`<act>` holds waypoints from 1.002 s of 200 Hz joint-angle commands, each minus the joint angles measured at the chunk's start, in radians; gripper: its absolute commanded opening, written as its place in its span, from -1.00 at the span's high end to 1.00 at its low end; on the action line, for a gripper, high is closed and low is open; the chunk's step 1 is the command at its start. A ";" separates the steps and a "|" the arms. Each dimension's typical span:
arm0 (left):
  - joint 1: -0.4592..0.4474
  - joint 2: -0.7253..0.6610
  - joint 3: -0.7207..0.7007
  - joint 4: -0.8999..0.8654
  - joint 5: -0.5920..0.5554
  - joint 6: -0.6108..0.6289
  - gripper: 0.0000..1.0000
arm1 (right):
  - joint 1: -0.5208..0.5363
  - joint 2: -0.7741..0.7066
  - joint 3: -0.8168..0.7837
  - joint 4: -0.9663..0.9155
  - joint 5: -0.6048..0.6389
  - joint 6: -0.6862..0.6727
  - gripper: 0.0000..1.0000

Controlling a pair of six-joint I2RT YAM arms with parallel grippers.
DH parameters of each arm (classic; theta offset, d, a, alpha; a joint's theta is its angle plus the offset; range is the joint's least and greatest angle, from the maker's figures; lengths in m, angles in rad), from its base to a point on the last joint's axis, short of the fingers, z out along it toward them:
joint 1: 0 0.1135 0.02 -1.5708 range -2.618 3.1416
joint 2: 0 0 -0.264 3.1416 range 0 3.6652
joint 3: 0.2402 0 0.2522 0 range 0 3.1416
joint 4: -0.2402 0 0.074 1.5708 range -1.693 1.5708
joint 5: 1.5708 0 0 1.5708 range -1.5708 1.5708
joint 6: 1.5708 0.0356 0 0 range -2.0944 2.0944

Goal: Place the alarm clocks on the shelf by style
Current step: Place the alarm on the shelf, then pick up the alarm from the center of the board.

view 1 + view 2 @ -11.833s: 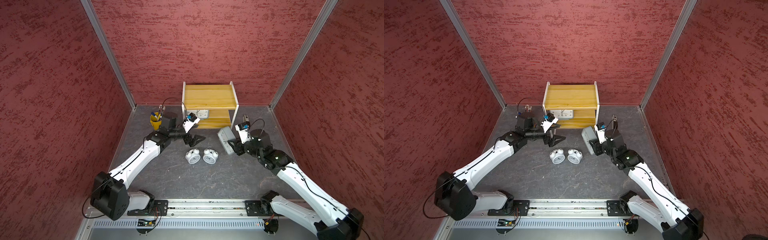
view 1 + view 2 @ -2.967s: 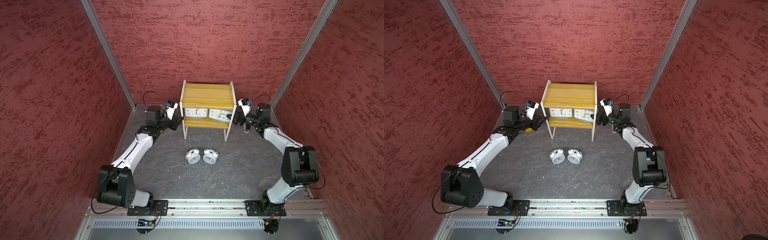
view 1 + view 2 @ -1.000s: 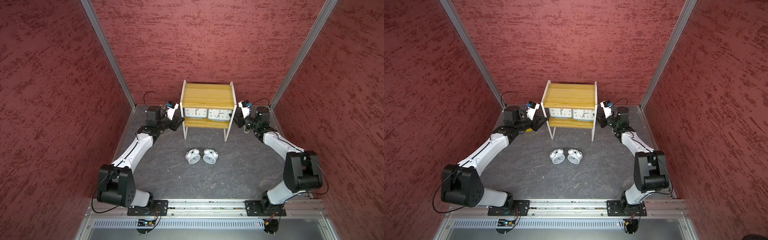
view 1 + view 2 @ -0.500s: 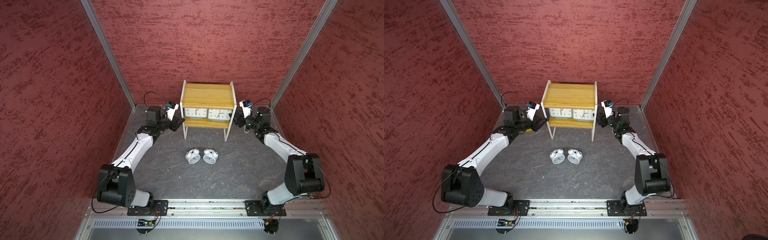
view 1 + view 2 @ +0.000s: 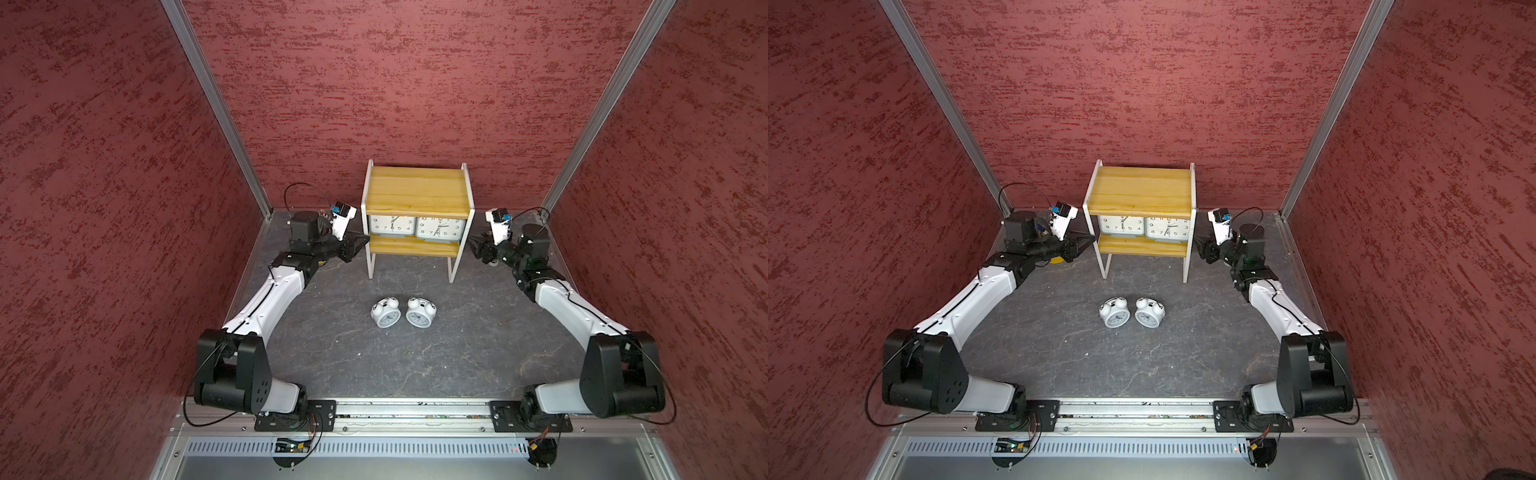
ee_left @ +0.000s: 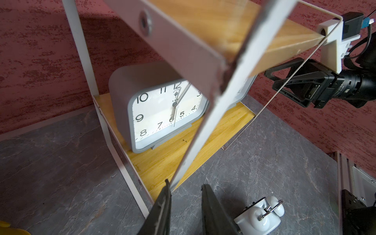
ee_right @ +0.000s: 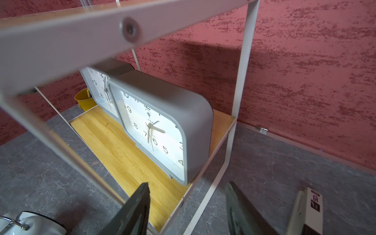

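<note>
The shelf [image 5: 415,191] [image 5: 1140,191] stands at the back wall. Two grey alarm clocks [image 5: 390,226] [image 5: 440,227] stand side by side on its lower board, dials facing front. Two white twin-bell alarm clocks [image 5: 385,318] [image 5: 419,316] lie on the floor in front of it. My left gripper [image 5: 361,240] [image 6: 186,183] sits at the shelf's left side, its jaws a little apart with only floor between them, and the shelf's front leg runs just past one fingertip. My right gripper [image 5: 473,245] [image 7: 188,184] is open and empty beside the shelf's right frame, near the right grey clock [image 7: 162,130].
A yellow pen bucket [image 5: 1054,261] [image 7: 83,99] stands left of the shelf, under my left arm. A white labelled block [image 7: 309,211] lies on the floor by my right gripper. Red walls close in on three sides, and the arm rail [image 5: 415,409] runs along the front.
My right gripper has opened wider and moved up to the shelf's right side. The left arm has moved and its gripper has partly closed, the right grey clock now stands on the shelf, and the white clocks have stayed put.
</note>
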State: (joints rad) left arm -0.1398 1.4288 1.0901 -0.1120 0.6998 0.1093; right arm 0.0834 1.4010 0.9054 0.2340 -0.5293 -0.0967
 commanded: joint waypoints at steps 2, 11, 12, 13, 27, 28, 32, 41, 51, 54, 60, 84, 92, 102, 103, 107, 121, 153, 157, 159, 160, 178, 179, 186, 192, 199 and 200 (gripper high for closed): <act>-0.011 -0.020 -0.012 0.010 0.079 0.004 0.44 | 0.001 -0.038 -0.019 -0.024 0.046 -0.015 -0.25; -0.011 -0.023 -0.012 0.002 0.076 0.006 0.44 | 0.001 -0.048 -0.026 -0.033 0.060 -0.017 -0.27; -0.011 -0.023 -0.012 0.001 0.075 0.006 0.44 | 0.000 -0.049 -0.026 -0.033 0.061 -0.014 -0.28; -0.011 -0.024 -0.011 0.001 0.074 0.006 0.44 | 0.001 -0.049 -0.027 -0.034 0.062 -0.014 -0.28; -0.010 -0.037 -0.015 -0.013 0.032 0.005 0.40 | 0.001 -0.068 -0.044 -0.042 0.081 -0.013 -0.33; -0.010 -0.039 -0.017 -0.015 0.029 0.005 0.40 | 0.001 -0.070 -0.045 -0.042 0.082 -0.013 -0.33; -0.009 -0.043 -0.020 -0.018 0.015 0.004 0.37 | 0.001 -0.076 -0.049 -0.045 0.086 -0.012 -0.34; -0.010 -0.054 -0.030 -0.022 -0.025 0.003 0.25 | 0.001 -0.090 -0.061 -0.050 0.103 -0.007 -0.37; -0.010 -0.067 -0.044 -0.021 -0.065 0.000 0.11 | 0.000 -0.108 -0.080 -0.051 0.118 0.006 -0.37; -0.010 -0.071 -0.049 -0.023 -0.075 0.002 0.09 | 0.001 -0.112 -0.084 -0.051 0.121 0.011 -0.37; -0.010 -0.079 -0.056 -0.024 -0.085 0.002 0.03 | 0.000 -0.125 -0.094 -0.050 0.126 0.020 -0.38; -0.008 -0.110 -0.080 -0.030 -0.142 -0.008 -0.16 | 0.000 -0.182 -0.152 -0.047 0.134 0.066 -0.41; -0.010 -0.122 -0.085 -0.039 -0.160 -0.012 -0.22 | 0.001 -0.205 -0.173 -0.045 0.140 0.088 -0.43; -0.009 -0.139 -0.093 -0.045 -0.180 -0.021 -0.30 | 0.001 -0.237 -0.200 -0.045 0.167 0.116 -0.43; -0.009 -0.141 -0.094 -0.046 -0.182 -0.022 -0.30 | 0.001 -0.241 -0.202 -0.046 0.169 0.120 -0.43; -0.010 -0.150 -0.098 -0.047 -0.187 -0.024 -0.31 | 0.001 -0.254 -0.212 -0.048 0.182 0.133 -0.43; -0.013 -0.181 -0.115 -0.055 -0.182 -0.030 -0.35 | 0.001 -0.297 -0.237 -0.070 0.201 0.171 -0.43; -0.062 -0.255 -0.163 -0.112 -0.197 -0.050 -0.36 | 0.003 -0.382 -0.272 -0.163 0.171 0.192 -0.44; -0.076 -0.262 -0.170 -0.119 -0.196 -0.051 -0.37 | 0.002 -0.394 -0.278 -0.169 0.168 0.198 -0.44; -0.083 -0.266 -0.173 -0.121 -0.197 -0.050 -0.37 | 0.003 -0.399 -0.283 -0.171 0.166 0.201 -0.44; -0.085 -0.267 -0.176 -0.124 -0.197 -0.049 -0.37 | 0.003 -0.402 -0.284 -0.173 0.165 0.203 -0.44; -0.160 -0.295 -0.216 -0.156 -0.245 -0.030 -0.40 | 0.007 -0.445 -0.315 -0.183 0.138 0.228 -0.46; -0.165 -0.296 -0.218 -0.157 -0.248 -0.029 -0.40 | 0.008 -0.447 -0.316 -0.184 0.136 0.230 -0.46; -0.192 -0.302 -0.234 -0.164 -0.265 -0.025 -0.39 | 0.009 -0.461 -0.325 -0.190 0.128 0.236 -0.46; -0.213 -0.304 -0.246 -0.171 -0.278 -0.023 -0.39 | 0.012 -0.470 -0.331 -0.199 0.123 0.242 -0.46; -0.234 -0.305 -0.257 -0.179 -0.287 -0.016 -0.36 | 0.014 -0.480 -0.337 -0.208 0.115 0.246 -0.46; -0.237 -0.306 -0.259 -0.183 -0.289 -0.015 -0.36 | 0.015 -0.481 -0.338 -0.210 0.113 0.247 -0.46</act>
State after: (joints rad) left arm -0.3168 1.1343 0.8761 -0.2302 0.4702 0.0765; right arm 0.0845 0.9535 0.5930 0.0753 -0.3809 0.1066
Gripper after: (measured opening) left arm 0.693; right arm 0.727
